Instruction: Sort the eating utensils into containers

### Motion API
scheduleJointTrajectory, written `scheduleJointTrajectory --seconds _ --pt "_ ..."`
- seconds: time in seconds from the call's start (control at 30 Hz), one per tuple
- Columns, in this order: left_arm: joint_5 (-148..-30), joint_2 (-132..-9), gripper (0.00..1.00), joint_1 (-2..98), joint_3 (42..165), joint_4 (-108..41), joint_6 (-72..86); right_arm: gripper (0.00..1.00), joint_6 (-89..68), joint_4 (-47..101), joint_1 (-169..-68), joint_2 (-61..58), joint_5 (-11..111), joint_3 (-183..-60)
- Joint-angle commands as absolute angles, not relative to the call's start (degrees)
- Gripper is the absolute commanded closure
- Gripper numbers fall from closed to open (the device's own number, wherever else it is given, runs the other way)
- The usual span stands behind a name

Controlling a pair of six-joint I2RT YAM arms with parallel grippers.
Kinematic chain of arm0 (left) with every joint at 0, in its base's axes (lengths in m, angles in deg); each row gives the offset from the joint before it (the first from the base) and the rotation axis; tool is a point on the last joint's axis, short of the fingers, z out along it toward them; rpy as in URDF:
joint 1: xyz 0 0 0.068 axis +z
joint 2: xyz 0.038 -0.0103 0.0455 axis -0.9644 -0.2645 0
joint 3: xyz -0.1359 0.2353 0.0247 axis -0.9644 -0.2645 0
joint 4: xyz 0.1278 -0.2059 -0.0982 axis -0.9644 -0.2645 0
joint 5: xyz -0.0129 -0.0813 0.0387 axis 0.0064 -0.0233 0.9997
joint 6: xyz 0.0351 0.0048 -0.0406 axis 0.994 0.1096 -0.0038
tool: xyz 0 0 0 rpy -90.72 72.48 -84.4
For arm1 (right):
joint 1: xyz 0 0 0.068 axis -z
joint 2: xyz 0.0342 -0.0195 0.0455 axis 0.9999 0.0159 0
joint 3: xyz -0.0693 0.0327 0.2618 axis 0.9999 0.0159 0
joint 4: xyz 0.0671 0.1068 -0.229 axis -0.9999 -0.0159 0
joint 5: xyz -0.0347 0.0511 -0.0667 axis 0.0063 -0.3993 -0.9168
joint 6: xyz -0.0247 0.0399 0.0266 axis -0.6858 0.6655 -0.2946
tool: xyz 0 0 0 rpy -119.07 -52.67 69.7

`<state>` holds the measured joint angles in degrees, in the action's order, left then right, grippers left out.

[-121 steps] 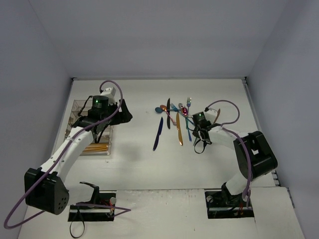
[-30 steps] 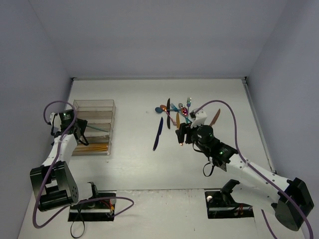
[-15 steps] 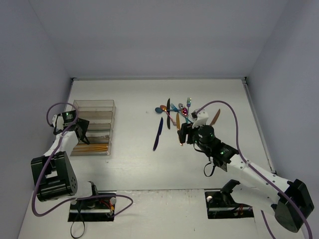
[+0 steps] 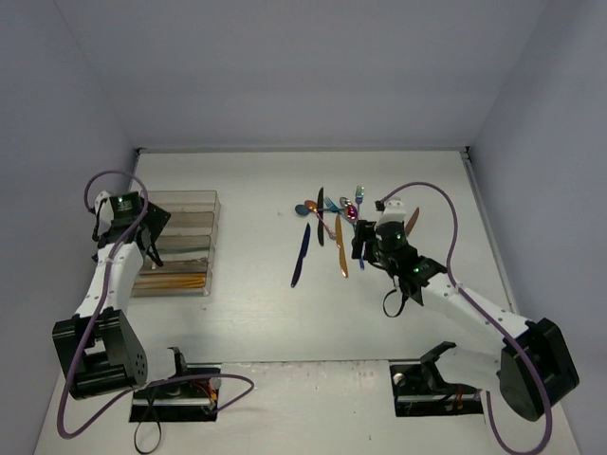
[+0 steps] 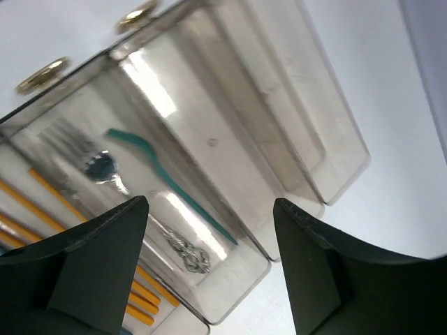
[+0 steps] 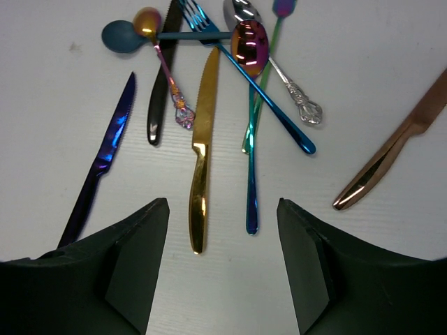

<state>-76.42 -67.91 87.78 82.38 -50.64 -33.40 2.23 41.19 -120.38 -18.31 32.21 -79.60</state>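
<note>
Update: left gripper (image 5: pixel 209 216) has gone from nearly closed to wide open within the last second. It holds nothing and hangs over the near-left part of the clear four-compartment tray (image 5: pixel 328 139). Under it, the nearest compartment has gold chopsticks (image 5: pixel 49 194). The next one has a silver fork (image 5: pixel 98 167) and a teal-handled utensil (image 5: pixel 174 192) lying flat. The two farthest compartments look empty from the wrist camera. My read is that a drop-off is done and the left arm is free for the next fetch, though I can't tell which piece it let go of. Right gripper (image 6: pixel 222 209) has mostly risen from low over the pile over the last few seconds. It now hovers above the pile's near edge, fingers apart at about the same width as a second ago, gripping nothing. The handle end of the gold knife (image 6: pixel 202 139) sits between the fingers, below them on the table (image 4: pixel 256 313), so it looks like the next pick. Blue knife (image 6: pixel 105 160) lies apart to the left and copper knife (image 6: pixel 391 150) apart to the right. Farther out, black knife (image 6: pixel 159 98), pink-bowled spoon (image 6: pixel 249 45) and several other spoons and forks are crossed over each other. That tangle needs singling out. Most of the sort is still to do.
</note>
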Motion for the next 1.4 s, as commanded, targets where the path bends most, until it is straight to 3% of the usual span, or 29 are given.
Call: scheduleJointTrajectory --seconds 0.0,0.33,0.43,0.77,1.37 --pt "-78.6 -65.6 0.31 80.6 90.6 -52.6 -21.3 0.40 3.4 42.1 -118.4 -13.1 29.7 -86.1" --pt "-81.3 -65.7 0.31 63.8 93.8 -55.2 -8.4 0.53 0.1 41.5 -114.8 2.1 32.8 -95.5" --pt "-86.8 -65.6 0.31 62.7 93.0 -55.4 -7.4 0.58 0.3 41.4 -114.2 5.5 33.9 -96.6" --pt "-88.7 -63.4 0.31 61.5 91.6 -56.6 -4.7 0.66 2.5 41.2 -114.1 12.7 37.5 -96.9" --pt "-90.7 -64.1 0.31 61.6 91.9 -56.4 -5.6 0.68 -0.7 39.9 -114.0 11.9 34.0 -98.0"
